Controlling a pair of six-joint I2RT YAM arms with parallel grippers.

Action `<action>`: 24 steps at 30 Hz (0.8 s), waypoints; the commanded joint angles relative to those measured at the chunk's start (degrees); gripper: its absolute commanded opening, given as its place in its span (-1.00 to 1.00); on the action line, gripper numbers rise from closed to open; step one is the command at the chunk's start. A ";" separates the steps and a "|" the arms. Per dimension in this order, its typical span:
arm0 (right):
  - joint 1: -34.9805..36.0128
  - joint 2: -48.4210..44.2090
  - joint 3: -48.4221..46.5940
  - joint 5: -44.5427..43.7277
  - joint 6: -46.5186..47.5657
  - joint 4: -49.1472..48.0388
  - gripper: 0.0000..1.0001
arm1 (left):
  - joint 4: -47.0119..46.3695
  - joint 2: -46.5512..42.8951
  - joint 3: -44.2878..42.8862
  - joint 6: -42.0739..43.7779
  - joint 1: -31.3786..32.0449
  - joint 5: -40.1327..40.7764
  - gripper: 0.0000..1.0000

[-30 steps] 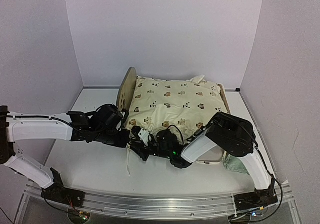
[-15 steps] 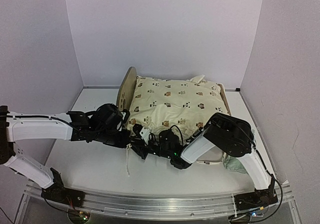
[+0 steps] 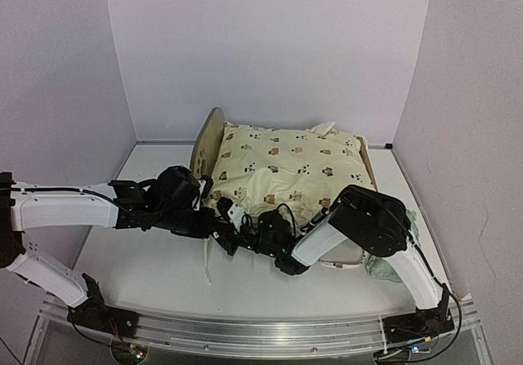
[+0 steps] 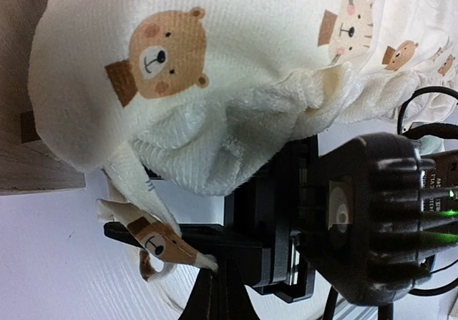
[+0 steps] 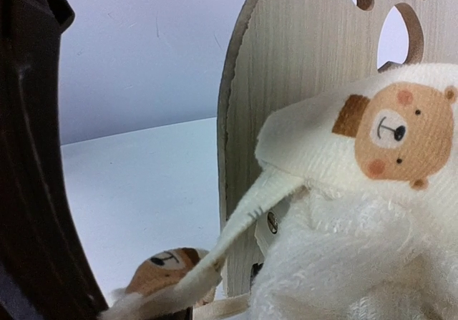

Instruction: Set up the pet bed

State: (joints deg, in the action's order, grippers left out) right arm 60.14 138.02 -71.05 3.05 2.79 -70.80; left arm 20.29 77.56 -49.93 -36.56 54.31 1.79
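Colour rundown: the pet bed [image 3: 208,140] is pale natural wood with a fine grain, and its headboard [image 5: 300,84] has a paw-print cutout. The cushion [image 3: 286,173] is cream, dotted all over with little tan-and-brown bear faces plus some white-and-brown cats. Its tie [image 4: 154,241] is the same cream with a bear on the end. A mint green pillow [image 3: 384,269] peeks out at the near right. The left arm [image 3: 61,206] and right arm [image 3: 417,275] are white with black joints. The table [image 3: 147,275] is white, and the walls are pale lilac-white.
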 commanded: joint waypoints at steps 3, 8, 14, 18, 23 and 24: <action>-0.99 1.20 -2.74 -3.05 -2.30 -3.29 -0.58 | -1.62 -1.76 -1.83 -1.32 -0.08 -1.61 -1.00; -0.99 0.93 -2.88 -3.05 -4.25 -3.29 -0.74 | -1.81 -1.57 -1.70 -1.55 -0.08 -1.62 -1.00; -0.99 0.67 -2.57 -4.61 -6.14 -3.29 -1.00 | -1.70 -2.01 -1.40 -1.69 -0.06 -1.62 -1.00; -0.99 0.44 -1.60 -4.21 -7.39 -3.24 -1.00 | -0.21 -2.41 -1.48 -0.76 -0.08 -1.26 -0.90; -0.99 -0.75 0.64 -5.50 -8.61 -3.20 -1.00 | 3.93 -4.95 -2.47 0.49 -0.08 0.43 -0.11; -0.99 -0.95 1.05 -5.83 -8.78 -3.20 -1.00 | 5.30 -5.54 -2.81 0.60 -0.08 1.05 0.16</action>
State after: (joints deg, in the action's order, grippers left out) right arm 60.18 138.66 -71.65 1.33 -3.46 -72.19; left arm 21.80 76.26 -49.93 -36.97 54.33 1.20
